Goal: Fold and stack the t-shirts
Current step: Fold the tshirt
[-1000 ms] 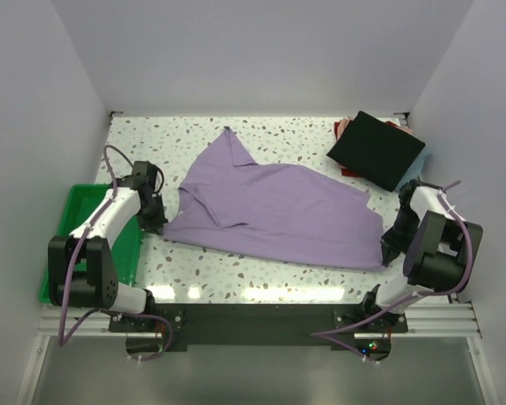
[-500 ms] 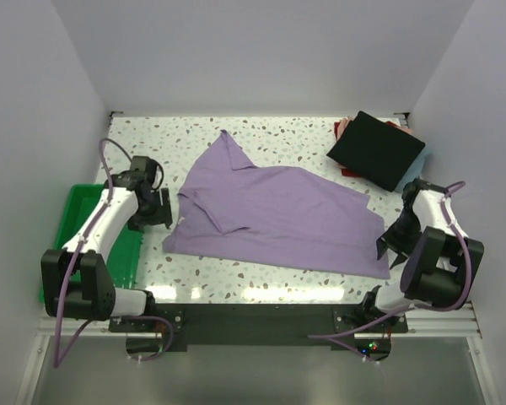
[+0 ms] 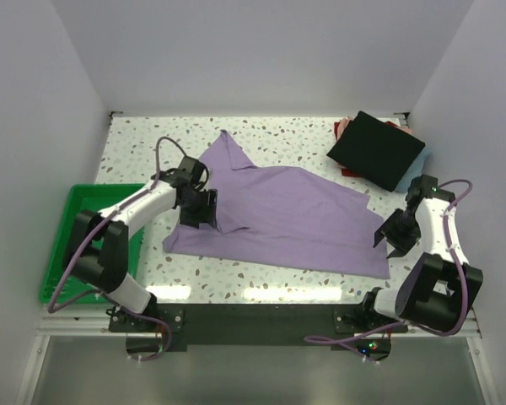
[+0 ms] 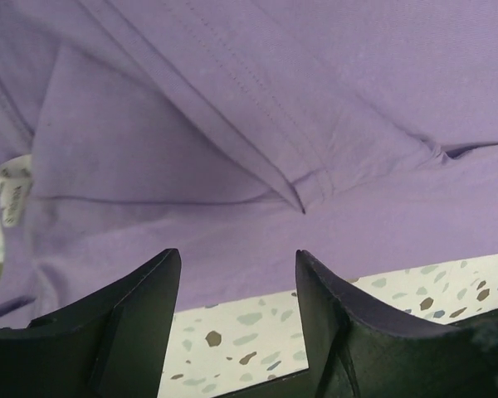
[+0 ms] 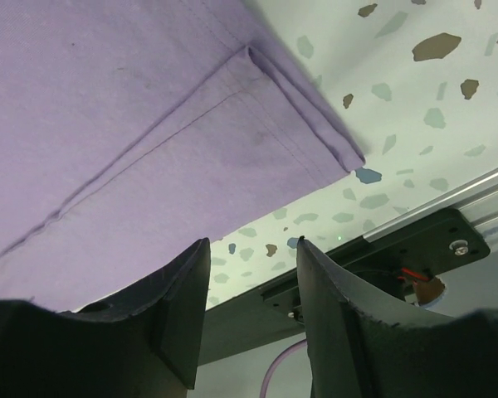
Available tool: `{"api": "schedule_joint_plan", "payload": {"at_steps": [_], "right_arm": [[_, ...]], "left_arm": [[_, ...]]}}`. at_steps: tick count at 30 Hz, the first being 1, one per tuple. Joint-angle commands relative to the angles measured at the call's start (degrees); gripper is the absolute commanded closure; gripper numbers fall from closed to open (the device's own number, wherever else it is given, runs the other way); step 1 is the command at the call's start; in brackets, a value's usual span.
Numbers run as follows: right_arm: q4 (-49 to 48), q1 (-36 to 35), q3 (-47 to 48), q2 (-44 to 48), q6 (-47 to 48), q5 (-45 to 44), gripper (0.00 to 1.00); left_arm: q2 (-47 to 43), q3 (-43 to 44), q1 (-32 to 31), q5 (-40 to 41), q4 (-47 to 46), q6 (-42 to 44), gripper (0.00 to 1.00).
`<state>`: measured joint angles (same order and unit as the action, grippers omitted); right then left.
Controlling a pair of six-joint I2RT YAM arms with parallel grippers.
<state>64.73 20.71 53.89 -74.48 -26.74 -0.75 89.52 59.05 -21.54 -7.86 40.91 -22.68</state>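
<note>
Left hand (image 4: 236,274): fingers spread wide with nothing between them; it hangs over the left part of the lavender t-shirt (image 3: 278,215), whether it touches the cloth cannot be told.
Right hand (image 5: 251,265): fingers likewise parted and holding nothing; it is poised at the near right corner of the same garment, where the stitched hem ends.
Lavender t-shirt, lie: spread across the middle of the bench (image 3: 152,139), mostly flat, one pointed end reaching toward the far edge, the left side doubled over on itself.
Lavender t-shirt, detail: the left wrist view shows a folded ridge with seam lines and a white label (image 4: 14,192) at the left.
Folded stack: far right corner of the bench; black t-shirt (image 3: 376,149) on top, red/pink t-shirt (image 3: 343,128) showing at its far left edge, light blue t-shirt (image 3: 427,156) showing at its right edge.
Green tray (image 3: 63,245): at the left edge of the bench, well apart from all the cloth.
</note>
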Motion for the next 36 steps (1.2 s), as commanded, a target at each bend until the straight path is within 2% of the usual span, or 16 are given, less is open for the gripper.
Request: {"api": "schedule_joint_plan", "payload": {"at_steps": [1, 8, 15, 23, 27, 33, 34, 36], "right_arm": [[-1.45, 0.21, -0.19, 1.35, 1.25, 2.69, 0.5], [-1.62, 0.21, -1.33, 2.23, 2.31, 3.65, 0.51], [-0.92, 0.21, -1.07, 2.85, 2.84, 4.27, 0.51], [-0.83, 0.21, -1.15, 3.46, 3.01, 4.8, 0.51], [-0.83, 0.21, -1.07, 3.72, 3.1, 4.88, 0.51], [-0.92, 0.21, -1.15, 3.9, 3.1, 4.89, 0.51], [-0.92, 0.21, -1.15, 3.9, 3.1, 4.88, 0.51], [-0.74, 0.21, -1.07, 3.9, 3.1, 4.88, 0.51]], "left_arm": [[2.32, 2.21, -1.39, -3.3, -5.31, -2.37, 0.39], [6.1, 1.69, -4.3, -5.32, -10.58, -5.36, 0.39], [7.95, 2.21, -5.97, -2.96, -10.32, -6.59, 0.42], [9.53, 2.21, -6.76, -1.64, -10.14, -6.42, 0.55], [10.15, 2.39, -7.02, -1.02, -10.23, -5.71, 0.68], [10.33, 4.23, -7.02, -1.37, -9.71, -4.75, 0.93], [10.33, 4.67, -7.02, -1.28, -9.62, -4.57, 1.0], [10.24, 5.73, -7.11, -1.2, -9.27, -3.87, 1.0]]}}
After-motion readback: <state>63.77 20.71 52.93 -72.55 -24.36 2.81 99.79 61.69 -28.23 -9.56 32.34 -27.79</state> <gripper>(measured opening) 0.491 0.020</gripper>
